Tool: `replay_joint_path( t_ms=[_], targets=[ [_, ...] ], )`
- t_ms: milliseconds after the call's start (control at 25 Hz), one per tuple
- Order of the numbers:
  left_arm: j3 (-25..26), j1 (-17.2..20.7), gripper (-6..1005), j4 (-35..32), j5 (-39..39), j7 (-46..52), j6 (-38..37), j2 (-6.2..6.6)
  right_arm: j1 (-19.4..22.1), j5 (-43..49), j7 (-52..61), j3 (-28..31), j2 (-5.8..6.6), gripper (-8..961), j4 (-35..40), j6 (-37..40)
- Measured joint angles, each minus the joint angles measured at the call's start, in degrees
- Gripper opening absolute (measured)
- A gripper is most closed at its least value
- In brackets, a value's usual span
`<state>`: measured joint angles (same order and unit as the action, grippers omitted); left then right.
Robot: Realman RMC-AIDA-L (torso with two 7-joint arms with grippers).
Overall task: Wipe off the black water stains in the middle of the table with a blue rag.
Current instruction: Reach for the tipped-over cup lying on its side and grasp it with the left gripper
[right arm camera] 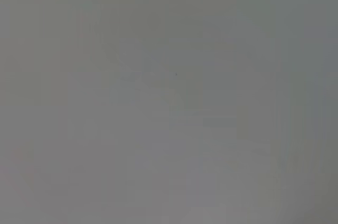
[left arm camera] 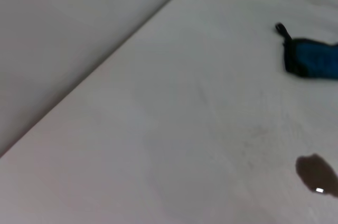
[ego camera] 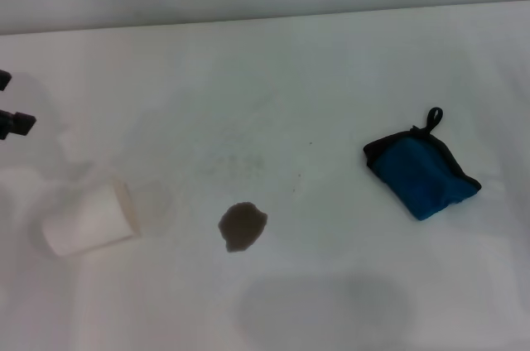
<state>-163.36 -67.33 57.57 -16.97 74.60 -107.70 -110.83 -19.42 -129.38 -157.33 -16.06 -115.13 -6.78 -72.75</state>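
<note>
Nothing wiped yet; I have all the work left.
Blue rag (ego camera: pixel 421 175) lies ungrasped toward the counter's (ego camera: pixel 315 61) right edge, black water stain (ego camera: pixel 242 226) intact mid-counter; left hand (ego camera: pixel 12 115) at left edge, grip unclear.

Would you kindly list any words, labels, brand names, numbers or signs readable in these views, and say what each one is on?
None: no readable text appears in any view.
White cup, lying on its side: plain, no print.
Blue rag: plain blue with black edging and a loop, no label visible.
Table: bare white, marked only by the black water stain.
Left gripper, at the table's left edge: no marking readable.
Right wrist view: blank grey.
</note>
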Motion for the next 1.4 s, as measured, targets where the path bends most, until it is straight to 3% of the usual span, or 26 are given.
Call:
replay_joint_path(
  t_ms=[200, 400, 480, 680, 1200, 1400],
  targets=[
    [-0.03, -2.11, 875, -0.34, -3.16, -5.06, 2.25, -2.34, 0.16, 0.02, 1.65, 0.0, 0.0, 484, -0.11, -0.57],
    [-0.03, -3.64, 875, -0.66, -6.61, -5.85, 6.37, -6.75, 0.23, 0.01, 1.74, -0.02, 0.0, 484, -0.53, -0.61],
    [-0.01, -3.56, 876, -1.25, -7.12, -4.95, 7.61, -7.76, 0.27, 0.01, 1.75, -0.03, 0.0, 484, -0.72, -0.75],
    [0.05, -2.19, 876, -5.92, -8.06, -0.77, 9.02, -7.69, 0.27, 0.01, 1.77, 0.89, 0.0, 484, -1.25, -1.04],
    [0.07, -0.4, 874, -7.76, -12.66, -0.3, 9.47, -7.8, -0.49, -0.07, 1.77, 2.49, 0.0, 484, -1.28, -0.64],
    [0.07, -0.54, 874, -10.29, -14.59, -0.19, 12.96, -7.74, -0.68, 0.0, 1.77, 2.75, 0.0, 484, -1.34, -0.55]
  ],
)
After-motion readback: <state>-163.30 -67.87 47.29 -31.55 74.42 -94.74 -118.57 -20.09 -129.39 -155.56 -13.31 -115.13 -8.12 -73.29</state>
